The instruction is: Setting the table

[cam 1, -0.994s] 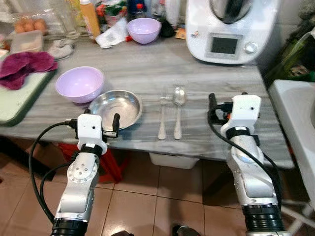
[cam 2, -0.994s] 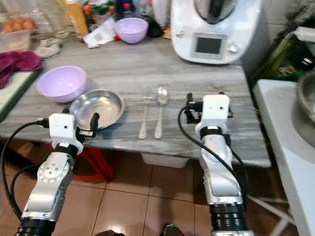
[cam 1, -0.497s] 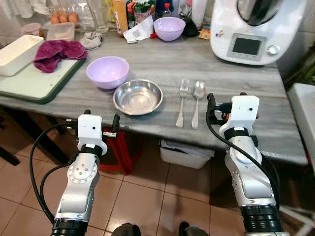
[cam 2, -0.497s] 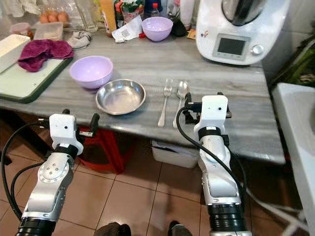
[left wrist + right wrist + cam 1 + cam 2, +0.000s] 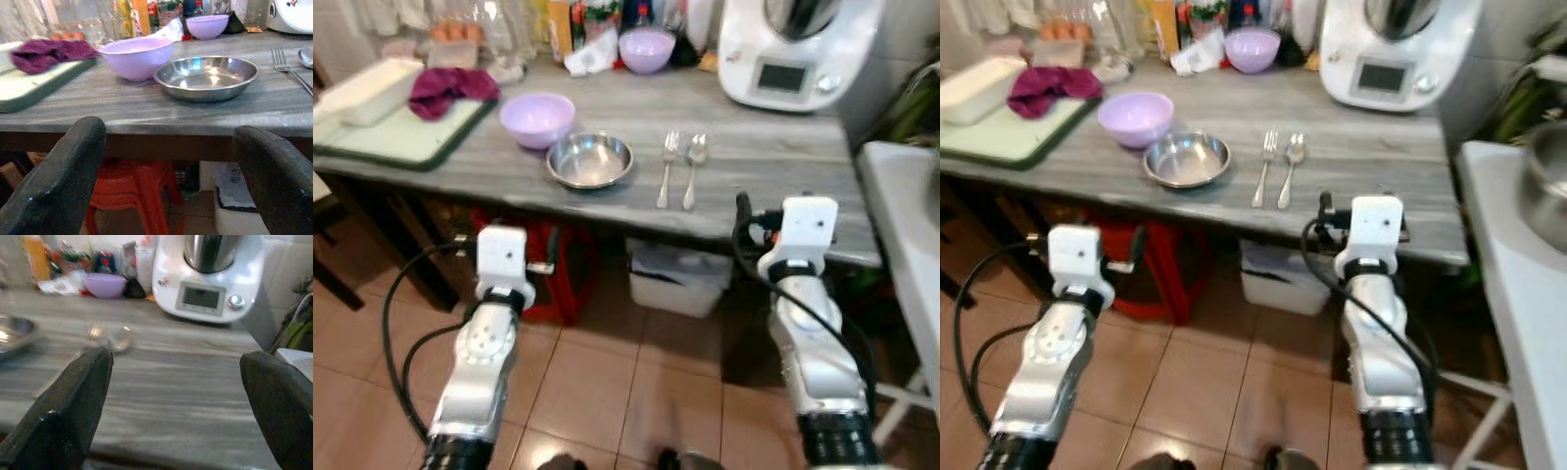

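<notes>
1. A grey wood-grain counter (image 5: 773, 162) is standing ahead of the robot, with tiled floor (image 5: 607, 372) showing beneath and in front of it.
2. A steel bowl (image 5: 590, 161) is sitting near the counter's front edge, and a lilac bowl (image 5: 537, 119) is sitting just behind it to the left, close beside it.
3. A fork (image 5: 666, 168) and a spoon (image 5: 692, 168) are lying side by side to the right of the steel bowl, handles pointing toward the front edge; the fork is lying the nearer to the bowl.
4. A second lilac bowl (image 5: 647, 49) is standing at the back of the counter among bottles and packets, and a white kitchen machine (image 5: 793, 54) is occupying the back right corner.
5. At the left end a green tray (image 5: 396, 142) is carrying a purple cloth (image 5: 450, 86) and a white rectangular dish (image 5: 367, 90).
6. The left gripper (image 5: 166, 171) is hanging in front of the counter, a little above the height of its top; its jaws are standing wide apart and gripping nothing.
7. The right gripper (image 5: 181, 401) is hovering at the counter's front edge on the right side, jaws likewise spread wide and empty.
8. A red stool (image 5: 132, 205) is standing under the counter, and a white bin (image 5: 680, 284) is sitting on the floor further right.
</notes>
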Motion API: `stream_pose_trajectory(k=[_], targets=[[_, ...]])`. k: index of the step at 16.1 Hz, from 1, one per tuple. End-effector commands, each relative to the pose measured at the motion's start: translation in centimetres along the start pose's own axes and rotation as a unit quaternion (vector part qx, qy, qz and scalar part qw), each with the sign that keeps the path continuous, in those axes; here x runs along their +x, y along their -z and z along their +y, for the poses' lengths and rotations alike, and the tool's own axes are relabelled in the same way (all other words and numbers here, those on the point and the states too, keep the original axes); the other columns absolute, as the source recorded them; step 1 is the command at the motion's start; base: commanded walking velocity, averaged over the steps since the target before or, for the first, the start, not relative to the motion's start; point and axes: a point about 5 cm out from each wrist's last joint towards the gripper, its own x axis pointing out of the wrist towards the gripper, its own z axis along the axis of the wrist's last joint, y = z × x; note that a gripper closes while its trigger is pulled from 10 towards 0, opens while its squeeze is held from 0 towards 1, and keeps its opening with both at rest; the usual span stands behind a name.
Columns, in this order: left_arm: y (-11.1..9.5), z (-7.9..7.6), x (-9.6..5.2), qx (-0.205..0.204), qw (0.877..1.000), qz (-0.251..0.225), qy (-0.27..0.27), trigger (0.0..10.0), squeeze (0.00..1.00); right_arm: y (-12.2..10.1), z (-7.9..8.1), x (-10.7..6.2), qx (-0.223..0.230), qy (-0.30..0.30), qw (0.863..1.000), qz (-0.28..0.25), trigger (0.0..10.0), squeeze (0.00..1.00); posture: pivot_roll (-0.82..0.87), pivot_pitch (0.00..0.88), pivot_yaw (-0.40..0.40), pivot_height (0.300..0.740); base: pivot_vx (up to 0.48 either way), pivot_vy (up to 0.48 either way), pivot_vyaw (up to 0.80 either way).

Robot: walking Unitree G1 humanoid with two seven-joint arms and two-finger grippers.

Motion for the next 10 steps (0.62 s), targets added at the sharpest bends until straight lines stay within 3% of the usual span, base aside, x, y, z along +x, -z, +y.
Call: stream_pose_trajectory(k=[1, 6, 10], targets=[[0.3, 0.0, -0.2, 0.000, 1.000, 0.007, -0.004, 10.0, 0.00, 0.1, -0.1, 0.0, 0.013, 0.006, 1.000, 0.006, 10.0, 0.00, -0.12, 0.113, 0.032, 0.740, -0.292, 0.000, 0.00], [0.3, -0.2, -0.2, -0.001, 1.000, 0.009, -0.001, 10.0, 0.00, 1.1, -0.9, 0.1, 0.025, 0.027, 0.998, 0.046, 10.0, 0.00, -0.12, 0.121, 0.028, 0.740, -0.292, 0.000, 0.00], [0.3, -0.3, -0.2, -0.003, 1.000, 0.005, 0.005, 10.0, 0.00, 1.4, -0.9, 0.1, -0.014, 0.029, 0.998, 0.055, 10.0, 0.00, -0.12, 0.122, 0.028, 0.740, -0.280, 0.000, 0.00]])
